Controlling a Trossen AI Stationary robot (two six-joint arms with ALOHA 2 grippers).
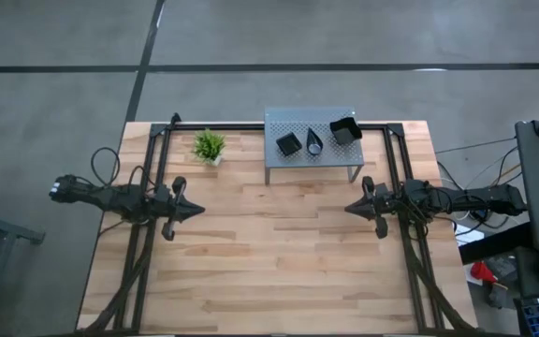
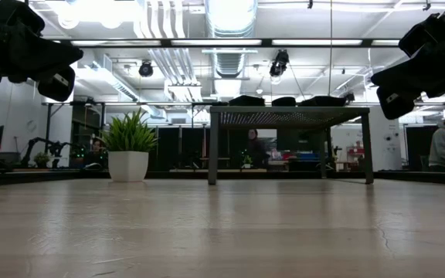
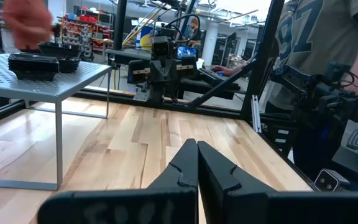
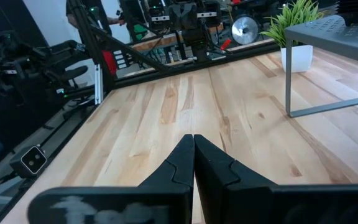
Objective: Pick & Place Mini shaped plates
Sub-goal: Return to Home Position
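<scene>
Three black mini shaped plates sit on a grey perforated shelf [image 1: 312, 120] at the table's far side: a small square one [image 1: 288, 143], a teardrop one [image 1: 314, 142] and a deeper square one [image 1: 344, 130]. In the left wrist view they show as dark dishes [image 3: 35, 62] on the shelf top. My left gripper [image 1: 195, 210] [image 3: 197, 143] is shut and hangs level over the table's left middle. My right gripper [image 1: 349, 208] [image 4: 193, 137] is shut too, over the right middle, and faces the left one. Neither holds anything.
A small green potted plant [image 1: 209, 146] stands left of the shelf. In the left wrist view a blurred hand [image 3: 23, 22] shows above the dishes, and a person in a grey shirt [image 3: 328, 37] stands beyond the table's edge. Bare wood [image 1: 269, 253] lies between and in front of the grippers.
</scene>
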